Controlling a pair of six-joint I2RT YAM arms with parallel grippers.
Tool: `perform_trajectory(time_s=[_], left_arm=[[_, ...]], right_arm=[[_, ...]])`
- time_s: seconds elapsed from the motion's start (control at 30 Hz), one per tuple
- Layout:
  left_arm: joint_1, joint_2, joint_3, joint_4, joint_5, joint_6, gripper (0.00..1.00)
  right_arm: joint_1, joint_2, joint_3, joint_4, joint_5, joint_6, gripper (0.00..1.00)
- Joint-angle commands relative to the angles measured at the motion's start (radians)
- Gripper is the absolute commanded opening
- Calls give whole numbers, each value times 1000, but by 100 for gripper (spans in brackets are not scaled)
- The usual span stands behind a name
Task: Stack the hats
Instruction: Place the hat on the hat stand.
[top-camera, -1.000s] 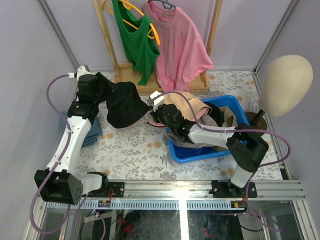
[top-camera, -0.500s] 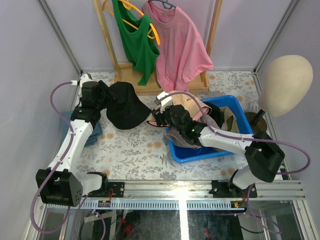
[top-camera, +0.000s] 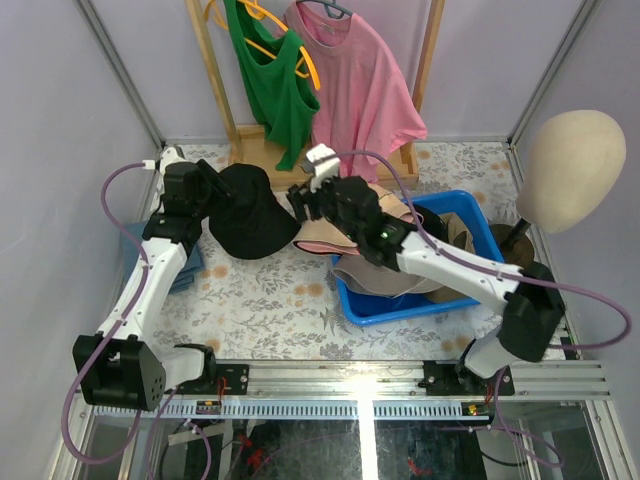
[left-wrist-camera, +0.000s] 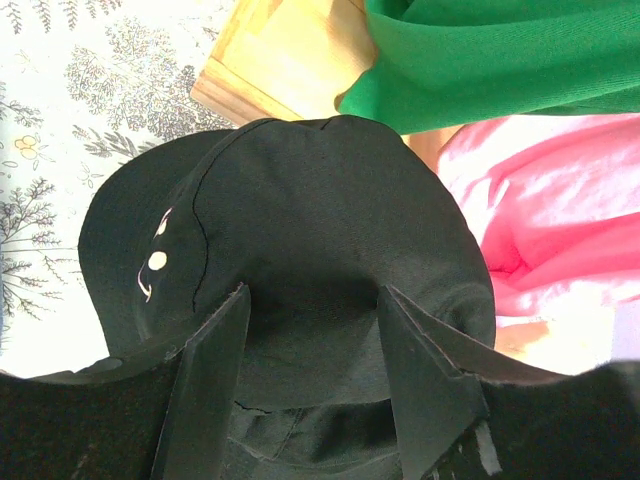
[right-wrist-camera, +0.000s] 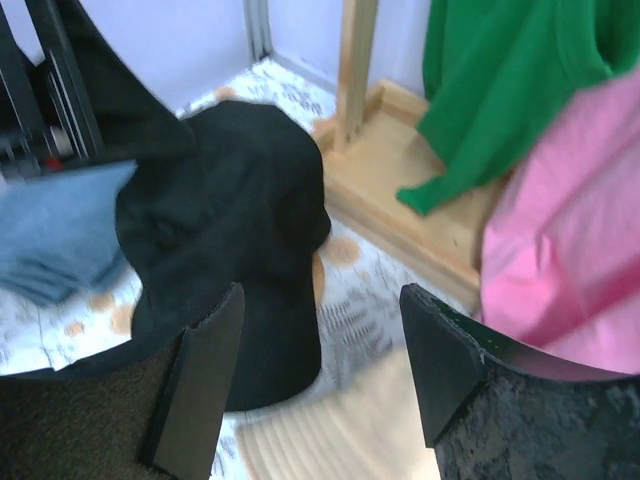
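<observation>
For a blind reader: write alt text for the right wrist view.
The right gripper, open and empty, frames a black hat held by the left gripper above the floral table, a beige hat edging in at bottom. A green shirt and pink shirt hang beside a wooden stand.

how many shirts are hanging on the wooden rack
2. The green shirt hangs toward the left side of the wooden rack. The pink shirt hangs just right of it, overlapping its edge. No other shows, though one could hide behind them.
</observation>
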Motion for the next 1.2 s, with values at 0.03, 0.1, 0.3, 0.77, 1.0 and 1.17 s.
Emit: perform_trajectory(time_s=[0.03,0.1,0.3,0.77,1.0,1.17], left_arm=[[-1,11,43,49,6,5,53],[-1,12,45,48,5,12,53],[-1,49,73,41,16,27,53],[3,77,79,35,6,43,53],[4,86,79,30,0,35,53],[5,85,74,21,-8,33,52]], right_arm=[[8,223,319,-67,-92,18,72],[7,303,425,-94,-111,30,72],[-6,457,595,-144,-119,87,72],[-53,419,362,-42,-92,162,72],[-69,400,320,-33,-92,163,72],[-82,408,329,-56,-102,165,72]])
